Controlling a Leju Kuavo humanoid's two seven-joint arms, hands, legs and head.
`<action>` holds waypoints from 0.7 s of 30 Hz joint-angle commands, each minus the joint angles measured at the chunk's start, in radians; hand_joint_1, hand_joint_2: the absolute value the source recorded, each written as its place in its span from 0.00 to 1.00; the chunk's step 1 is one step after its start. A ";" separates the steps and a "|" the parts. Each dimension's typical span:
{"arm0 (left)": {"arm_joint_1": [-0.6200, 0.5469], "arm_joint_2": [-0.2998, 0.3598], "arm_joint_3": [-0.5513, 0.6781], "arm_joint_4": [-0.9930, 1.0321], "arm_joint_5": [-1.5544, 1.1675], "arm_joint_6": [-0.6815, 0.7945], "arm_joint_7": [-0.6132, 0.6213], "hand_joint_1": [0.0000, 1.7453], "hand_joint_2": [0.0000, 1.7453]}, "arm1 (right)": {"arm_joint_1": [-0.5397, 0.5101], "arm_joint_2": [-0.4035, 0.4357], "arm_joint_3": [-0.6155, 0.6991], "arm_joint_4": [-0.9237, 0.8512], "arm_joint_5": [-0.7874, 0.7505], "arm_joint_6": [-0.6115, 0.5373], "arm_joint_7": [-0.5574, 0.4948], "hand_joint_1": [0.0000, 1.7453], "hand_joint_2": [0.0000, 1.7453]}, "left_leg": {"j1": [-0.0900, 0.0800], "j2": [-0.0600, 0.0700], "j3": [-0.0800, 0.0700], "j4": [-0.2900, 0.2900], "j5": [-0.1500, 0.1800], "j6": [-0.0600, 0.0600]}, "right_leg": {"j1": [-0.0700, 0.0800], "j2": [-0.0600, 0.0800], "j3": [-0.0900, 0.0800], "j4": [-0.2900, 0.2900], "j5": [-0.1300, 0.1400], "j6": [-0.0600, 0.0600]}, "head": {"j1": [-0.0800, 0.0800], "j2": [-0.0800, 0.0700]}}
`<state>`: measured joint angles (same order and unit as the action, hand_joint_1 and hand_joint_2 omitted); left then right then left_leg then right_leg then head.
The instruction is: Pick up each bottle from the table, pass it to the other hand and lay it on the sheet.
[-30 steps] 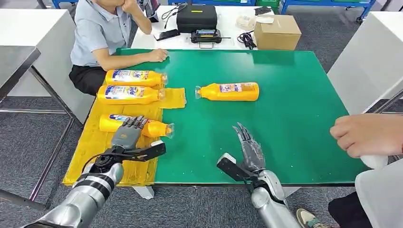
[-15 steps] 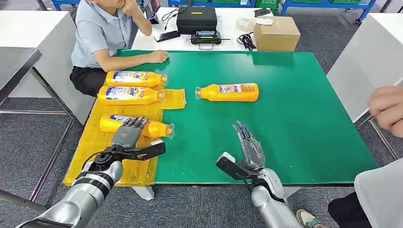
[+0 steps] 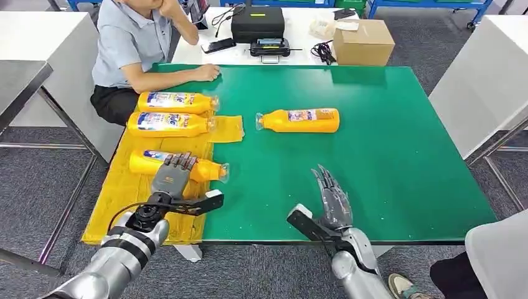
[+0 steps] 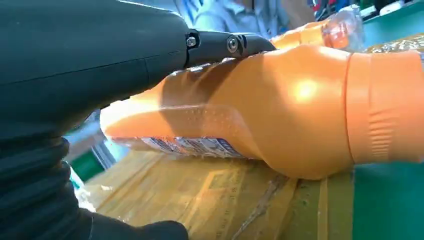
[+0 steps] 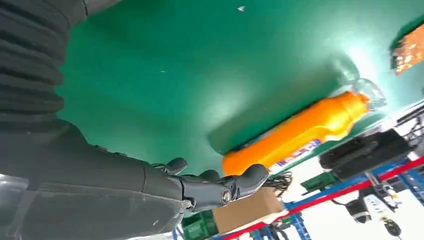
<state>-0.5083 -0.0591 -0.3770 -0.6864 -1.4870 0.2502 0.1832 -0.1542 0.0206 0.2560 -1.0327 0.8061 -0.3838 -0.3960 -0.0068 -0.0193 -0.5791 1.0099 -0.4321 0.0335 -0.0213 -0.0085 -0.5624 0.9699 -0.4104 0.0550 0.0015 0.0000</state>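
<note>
L hand [image 3: 169, 179] lay on bottle [image 3: 146, 162] on yellow sheet [image 3: 124, 199], grip unclear; R hand [image 3: 333, 199] open, empty, w/ another bottle [image 3: 299, 120] well ahead.

Only the brand word "Tide" is legible. The bottle labels [image 3: 167, 121] at 10 o'clock on the sheet [image 3: 118, 199] carry blue lettering, otherwise too small to read; the remaining labels are blurred.

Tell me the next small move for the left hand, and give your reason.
Probably lift the left hand clear of the nearest bottle. That bottle lies flat on the yellow sheet beside two others, with the fingers draped over it, so it looks placed. One bottle lies on the green table, and the right hand is open near it.
</note>
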 commanded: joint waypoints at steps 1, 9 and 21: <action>0.102 0.069 -0.140 -0.224 -0.055 -0.057 0.062 0.00 1.00 | 0.054 0.003 -0.058 -0.064 0.020 -0.003 0.014 0.00 1.00 | 0.001 0.003 -0.003 0.000 -0.001 -0.002 | 0.001 0.002 -0.003 0.000 0.000 -0.002 | 0.000 0.000; 0.126 0.085 -0.147 -0.323 -0.072 -0.072 0.073 0.00 1.00 | 0.087 0.004 -0.080 -0.100 0.036 -0.002 0.023 0.00 1.00 | 0.001 0.002 -0.012 0.000 0.000 -0.001 | 0.001 0.001 -0.012 0.000 0.000 -0.002 | 0.000 0.000; 0.151 0.096 -0.149 -0.406 -0.065 -0.114 0.080 0.00 1.00 | 0.118 0.006 -0.102 -0.134 0.046 0.002 0.027 0.00 1.00 | 0.002 0.004 -0.017 0.001 -0.001 -0.002 | 0.002 0.002 -0.018 0.000 0.000 -0.003 | 0.000 0.000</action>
<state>-0.3520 0.0023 -0.4818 -1.0685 -1.5557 0.1476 0.2590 -0.0347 0.0210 0.1820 -1.1620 0.8530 -0.3857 -0.3731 -0.0066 -0.0182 -0.5985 1.0105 -0.4318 0.0338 -0.0212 -0.0081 -0.5824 0.9702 -0.4097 0.0546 0.0015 0.0000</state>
